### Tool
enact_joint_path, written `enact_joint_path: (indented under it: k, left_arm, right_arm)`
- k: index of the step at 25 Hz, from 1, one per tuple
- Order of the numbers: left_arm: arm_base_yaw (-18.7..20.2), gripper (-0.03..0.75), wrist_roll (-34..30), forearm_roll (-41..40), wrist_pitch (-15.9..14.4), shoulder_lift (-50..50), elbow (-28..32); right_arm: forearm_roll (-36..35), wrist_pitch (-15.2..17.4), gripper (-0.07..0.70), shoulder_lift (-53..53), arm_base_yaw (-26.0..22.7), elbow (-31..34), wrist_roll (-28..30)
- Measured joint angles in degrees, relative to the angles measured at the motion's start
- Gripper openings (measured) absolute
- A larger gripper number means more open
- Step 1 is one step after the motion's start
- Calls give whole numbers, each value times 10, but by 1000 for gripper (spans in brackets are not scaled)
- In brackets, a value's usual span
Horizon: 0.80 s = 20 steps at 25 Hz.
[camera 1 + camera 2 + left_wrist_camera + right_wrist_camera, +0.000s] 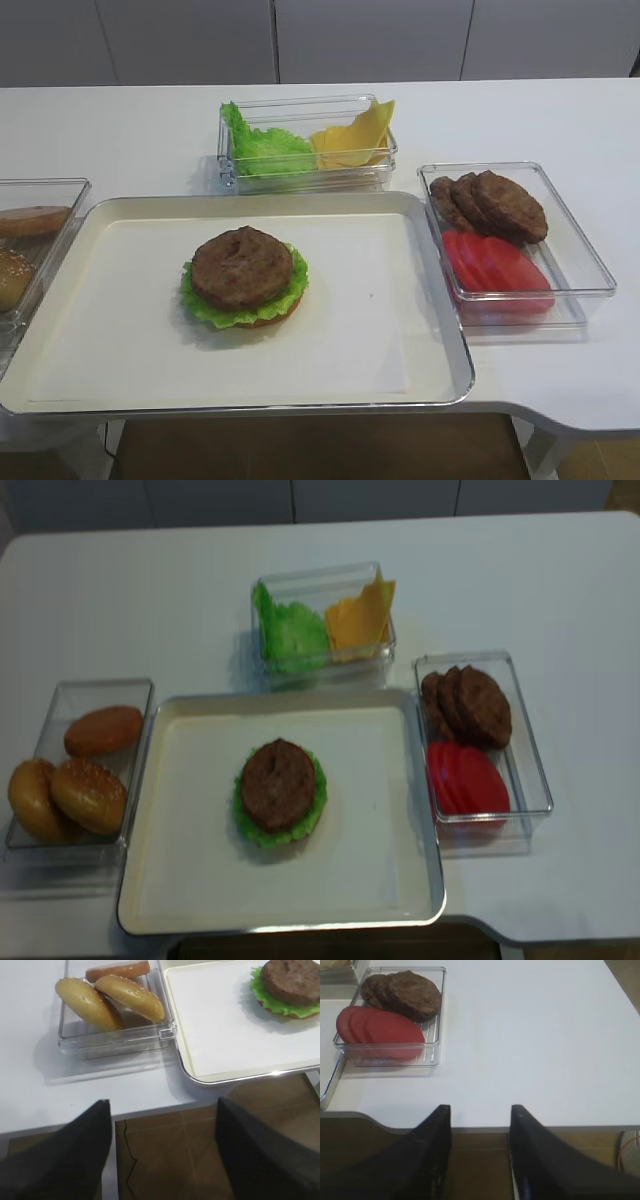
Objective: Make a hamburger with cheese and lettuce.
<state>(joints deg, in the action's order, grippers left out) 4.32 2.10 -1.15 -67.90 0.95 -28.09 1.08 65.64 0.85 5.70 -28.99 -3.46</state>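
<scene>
Hamburger [244, 277] on tray [420, 340]: bun, lettuce, patty stacked; cheese [352, 135] due next, needing a reach to its box; both grippers [480, 1125] [162, 1120] parted, empty.

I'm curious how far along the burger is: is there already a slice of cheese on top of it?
No. The hamburger on the tray ends with a bare brown patty on lettuce, and the cheese sits in its clear box behind the tray.
</scene>
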Motion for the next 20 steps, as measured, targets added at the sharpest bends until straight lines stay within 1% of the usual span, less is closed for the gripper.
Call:
enact_joint_path:
  k: [3,6,20]
  left_arm:
    - [0,484,0,0,0,0,0]
    - [0,484,0,0,0,0,0]
    - [0,484,0,0,0,0,0]
  right_arm:
    - [-11,-6,286,1,-1,10,6]
    - [-11,-8,275,1,-2,13,7]
    - [-15,-8,268,1,-4,16,8]
